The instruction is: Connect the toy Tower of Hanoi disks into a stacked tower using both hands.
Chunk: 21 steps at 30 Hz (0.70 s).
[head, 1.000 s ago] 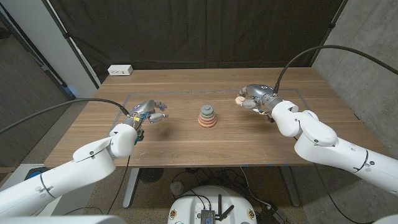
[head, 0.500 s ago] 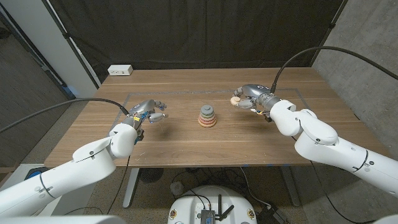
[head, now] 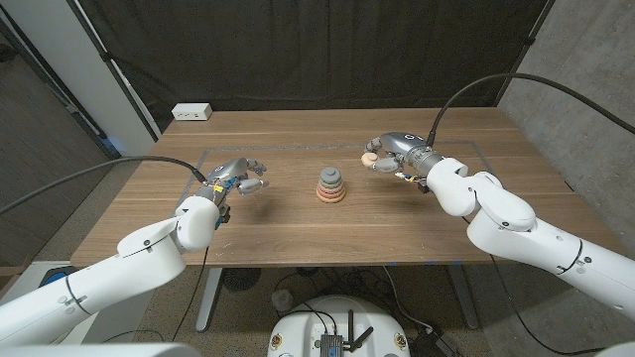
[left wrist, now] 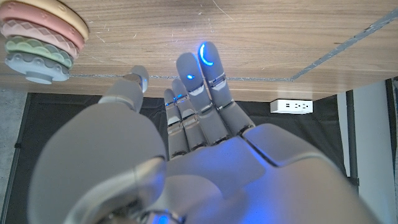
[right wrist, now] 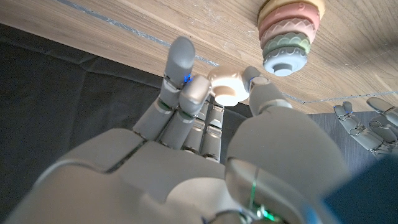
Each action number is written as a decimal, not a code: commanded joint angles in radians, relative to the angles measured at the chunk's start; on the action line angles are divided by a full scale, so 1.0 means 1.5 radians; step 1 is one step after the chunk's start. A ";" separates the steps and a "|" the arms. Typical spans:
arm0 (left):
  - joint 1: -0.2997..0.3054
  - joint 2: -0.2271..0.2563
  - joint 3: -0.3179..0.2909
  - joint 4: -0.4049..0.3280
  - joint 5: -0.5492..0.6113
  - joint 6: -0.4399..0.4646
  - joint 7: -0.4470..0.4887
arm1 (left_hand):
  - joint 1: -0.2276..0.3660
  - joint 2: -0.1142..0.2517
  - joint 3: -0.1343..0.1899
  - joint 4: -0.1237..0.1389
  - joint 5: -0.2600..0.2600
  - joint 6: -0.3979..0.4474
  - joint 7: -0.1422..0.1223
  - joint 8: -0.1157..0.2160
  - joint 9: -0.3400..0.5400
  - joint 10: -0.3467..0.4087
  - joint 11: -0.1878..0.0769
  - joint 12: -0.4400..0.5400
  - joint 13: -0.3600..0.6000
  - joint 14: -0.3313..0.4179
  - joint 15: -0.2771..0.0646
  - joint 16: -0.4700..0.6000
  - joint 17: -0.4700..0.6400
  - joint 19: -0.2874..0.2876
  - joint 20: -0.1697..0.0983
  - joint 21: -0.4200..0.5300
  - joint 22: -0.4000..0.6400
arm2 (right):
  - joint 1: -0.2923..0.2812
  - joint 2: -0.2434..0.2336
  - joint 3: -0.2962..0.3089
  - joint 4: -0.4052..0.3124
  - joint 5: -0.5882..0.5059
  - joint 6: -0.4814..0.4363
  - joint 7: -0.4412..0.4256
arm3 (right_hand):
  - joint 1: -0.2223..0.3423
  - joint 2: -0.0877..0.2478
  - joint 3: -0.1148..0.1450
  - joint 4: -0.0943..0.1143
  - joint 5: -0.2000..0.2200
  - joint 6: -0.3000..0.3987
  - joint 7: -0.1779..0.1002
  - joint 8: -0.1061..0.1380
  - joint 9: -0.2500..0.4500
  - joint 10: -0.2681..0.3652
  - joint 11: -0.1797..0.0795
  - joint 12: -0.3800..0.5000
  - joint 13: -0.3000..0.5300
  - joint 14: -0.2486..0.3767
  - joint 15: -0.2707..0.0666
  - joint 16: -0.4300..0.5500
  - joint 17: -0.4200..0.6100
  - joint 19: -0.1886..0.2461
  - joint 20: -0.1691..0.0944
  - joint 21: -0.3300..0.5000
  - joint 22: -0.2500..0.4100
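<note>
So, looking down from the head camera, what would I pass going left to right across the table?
Left hand, empty with fingers apart → stacked disk tower → small pale disk, pinched in the right hand's fingertips → right hand.

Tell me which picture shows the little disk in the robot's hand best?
The right wrist view: the small disk shows close up, pinched between the right hand's thumb and fingers, near the tower. In the head view the disk is only a tiny pale spot at that hand's fingertips. The left wrist view gives no clear sight of it.
</note>
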 commanded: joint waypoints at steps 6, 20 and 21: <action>-0.018 -0.002 0.014 0.010 0.005 -0.012 -0.016 | -0.003 -0.003 0.004 0.000 -0.002 0.005 -0.001 -0.003 0.003 0.005 0.001 0.000 0.001 0.005 -0.051 0.003 0.003 0.004 -0.089 0.005 0.002 | 0.021 0.040 -0.017 0.019 -0.038 0.026 0.036 | 0.026 0.030 0.020 0.014 0.004 0.015 -0.013 0.006 0.002 0.039 -0.036 0.000 0.004 -0.002 0.000 0.004 0.002 0.005 -0.013 0.004 0.003; -0.018 -0.006 0.023 0.007 0.020 0.001 -0.011 | -0.003 -0.004 0.005 0.000 -0.002 0.009 -0.002 -0.002 0.004 0.011 0.001 0.001 0.002 0.005 -0.051 0.003 0.001 0.004 -0.089 0.006 0.002 | 0.030 0.076 -0.023 0.037 -0.043 0.041 0.039 | 0.027 0.031 0.022 0.015 0.004 0.018 -0.014 0.005 0.002 0.042 -0.035 -0.001 0.004 -0.002 0.000 0.009 0.003 0.005 -0.012 0.005 0.004; -0.017 -0.006 0.021 0.007 0.019 -0.001 -0.010 | -0.003 -0.004 0.006 0.000 -0.002 0.010 -0.002 -0.002 0.004 0.013 0.001 0.002 0.002 0.005 -0.051 0.003 0.001 0.005 -0.089 0.007 0.003 | 0.032 0.079 -0.025 0.039 -0.045 0.042 0.039 | 0.027 0.031 0.022 0.015 0.004 0.018 -0.014 0.005 0.002 0.042 -0.035 -0.001 0.004 -0.002 0.000 0.009 0.003 0.005 -0.012 0.005 0.004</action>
